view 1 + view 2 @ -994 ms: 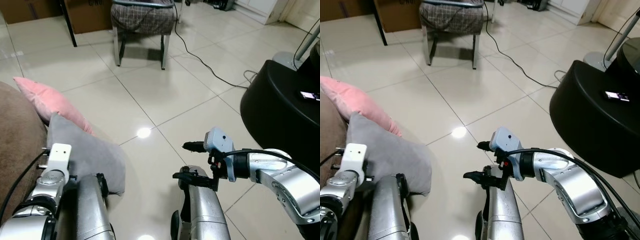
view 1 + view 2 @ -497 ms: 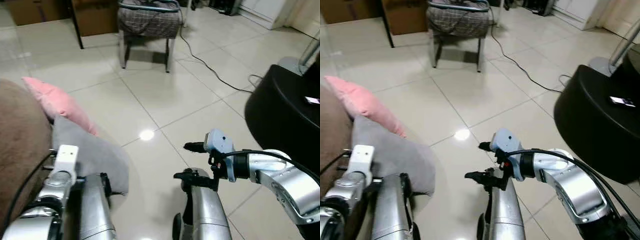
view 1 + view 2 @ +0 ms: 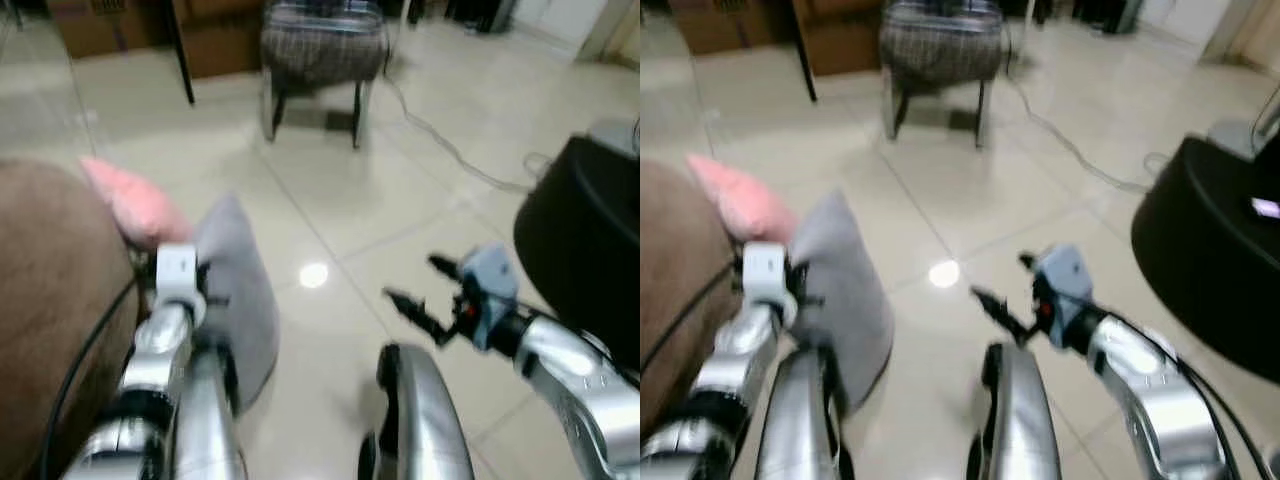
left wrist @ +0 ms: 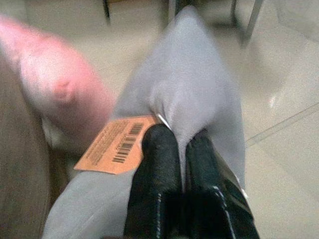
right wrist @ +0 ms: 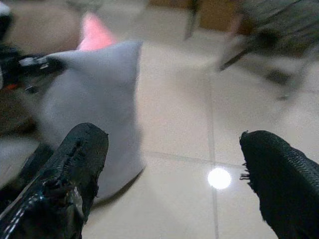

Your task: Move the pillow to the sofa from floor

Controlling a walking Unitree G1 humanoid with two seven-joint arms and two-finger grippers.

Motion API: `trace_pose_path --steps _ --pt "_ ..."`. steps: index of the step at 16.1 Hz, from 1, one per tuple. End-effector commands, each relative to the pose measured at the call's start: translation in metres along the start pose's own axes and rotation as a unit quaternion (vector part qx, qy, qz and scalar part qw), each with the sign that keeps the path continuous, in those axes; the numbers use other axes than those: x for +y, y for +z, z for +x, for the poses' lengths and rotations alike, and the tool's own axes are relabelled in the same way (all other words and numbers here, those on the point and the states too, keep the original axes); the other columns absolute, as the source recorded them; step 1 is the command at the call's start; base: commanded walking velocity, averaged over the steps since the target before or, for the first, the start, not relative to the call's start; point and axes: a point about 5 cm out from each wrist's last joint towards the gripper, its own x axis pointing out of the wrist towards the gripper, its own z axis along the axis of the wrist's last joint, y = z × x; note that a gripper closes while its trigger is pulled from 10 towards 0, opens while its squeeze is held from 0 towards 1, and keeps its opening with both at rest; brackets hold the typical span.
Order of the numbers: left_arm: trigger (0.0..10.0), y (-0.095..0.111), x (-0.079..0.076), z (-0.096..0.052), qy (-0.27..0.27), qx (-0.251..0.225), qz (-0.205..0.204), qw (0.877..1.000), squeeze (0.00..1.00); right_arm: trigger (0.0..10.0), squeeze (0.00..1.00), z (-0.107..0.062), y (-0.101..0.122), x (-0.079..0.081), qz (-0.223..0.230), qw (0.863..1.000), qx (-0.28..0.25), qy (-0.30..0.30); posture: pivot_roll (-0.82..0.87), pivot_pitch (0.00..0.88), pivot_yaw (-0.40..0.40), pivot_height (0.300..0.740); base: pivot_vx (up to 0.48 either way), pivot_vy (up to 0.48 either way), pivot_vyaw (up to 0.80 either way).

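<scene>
Blurred head views. The grey pillow (image 3: 235, 290) hangs from the left gripper beside the brown sofa (image 3: 50, 300), its long axis near vertical, one corner pointing up and its lower end near the tiled floor (image 3: 330, 200). In the left wrist view the left gripper (image 4: 182, 149) is clamped on the pillow's cloth, its two black fingers (image 4: 158, 164) pressed together with a fold of grey fabric pinched between them; an orange barcode tag (image 4: 117, 144) on the pillow lies against one finger. A pink pillow (image 3: 130, 200) rests just behind the grey one, against the sofa's arm.

The right gripper (image 3: 425, 295) hangs above the floor, well apart from the pillow, its fingers spread wide; in the right wrist view the two fingertips (image 5: 82, 149) stand far apart, with the grey pillow visible beyond them.

Farther back stand a checked chair (image 3: 322, 50) on metal legs and a cardboard box (image 3: 215, 40). A cable (image 3: 450, 150) runs across the tiles. A black rounded object (image 3: 590, 240) stands at the robot's right.
</scene>
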Motion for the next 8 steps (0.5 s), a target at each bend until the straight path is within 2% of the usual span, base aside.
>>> trace_pose_path --steps 1,2,3,4,6,8 --pt "0.0 0.033 -0.001 -0.001 -0.002 -0.064 -0.013 0.998 0.0 10.0 0.0 -0.004 0.01 0.0 0.001 0.999 -0.033 -0.028 -0.07 0.0 -0.003 0.491 0.0 0.0 0.0" --pt "0.0 0.045 -0.005 -0.006 -0.003 -0.084 -0.017 0.996 0.0 10.0 0.0 -0.004 0.011 0.004 0.006 0.999 -0.039 -0.031 -0.06 0.0 0.011 0.496 0.0 0.0 0.0" --pt "0.0 0.076 -0.009 -0.022 0.016 -0.128 0.0 0.992 0.0 10.0 0.0 0.0 0.012 0.012 0.016 0.998 -0.052 -0.045 -0.05 0.0 0.028 0.511 0.0 0.0 0.0" --pt "10.0 0.093 -0.015 -0.033 0.016 -0.16 -0.014 0.987 0.0 10.0 0.0 0.002 0.013 0.015 0.028 0.996 -0.061 -0.06 -0.03 0.0 0.023 0.521 0.0 0.0 0.0" --pt "10.0 0.107 -0.026 -0.047 -0.002 -0.191 -0.031 0.981 0.0 10.0 0.0 0.009 0.01 0.015 0.063 0.992 -0.065 -0.093 0.01 0.0 0.012 0.536 0.0 0.0 0.0" --pt "10.0 0.101 -0.027 -0.053 0.007 -0.185 0.017 0.983 0.0 10.0 0.0 0.019 0.011 0.017 0.072 0.99 -0.069 -0.102 0.02 0.0 -0.002 0.556 0.0 0.0 0.0"
